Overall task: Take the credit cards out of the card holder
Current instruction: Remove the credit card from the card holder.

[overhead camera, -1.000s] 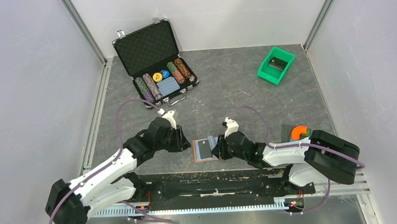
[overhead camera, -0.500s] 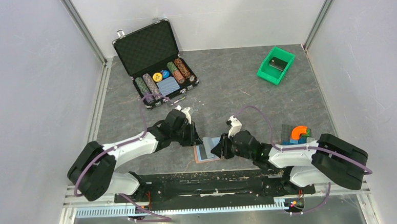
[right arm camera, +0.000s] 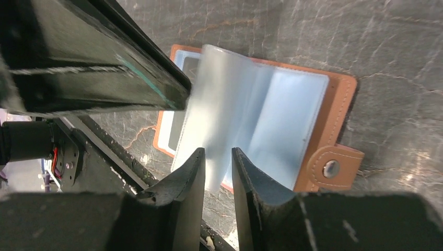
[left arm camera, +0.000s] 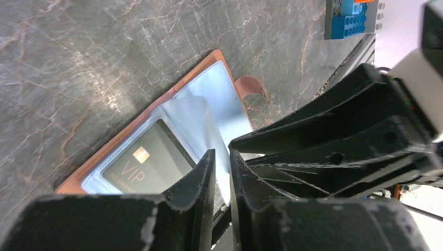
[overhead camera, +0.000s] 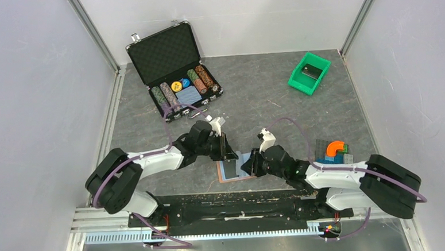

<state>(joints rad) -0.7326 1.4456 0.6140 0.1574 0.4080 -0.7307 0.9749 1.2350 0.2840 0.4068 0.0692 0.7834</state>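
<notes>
We saw the card holder [overhead camera: 227, 172] lying open on the grey table [overhead camera: 277, 111], close to the near edge and about midway between left and right. Both arms reached in over it. The left gripper [left arm camera: 220, 157] hung over the holder, its jaws drawn to a thin slit. We could not tell whether anything sat in that slit. Beside its fingertips, a dark grey credit card [left arm camera: 149, 164] marked VIP lay inside the pale blue sleeve on the holder's left half.

The right gripper [right arm camera: 218, 152] came in from the right with its jaws narrow. A clear sleeve leaf [right arm camera: 219, 115] of the holder stood up off the lining and ran down between its fingers, so it looked pinched there. The holder's snap tab [right arm camera: 331, 167] curled up off the table.

Far away on the left stood an open poker chip case [overhead camera: 174, 70]. On the far right was a green bin [overhead camera: 298, 81] with a dark block [overhead camera: 309, 72] in it. Some coloured blocks [overhead camera: 335, 150] sat near the right arm.
</notes>
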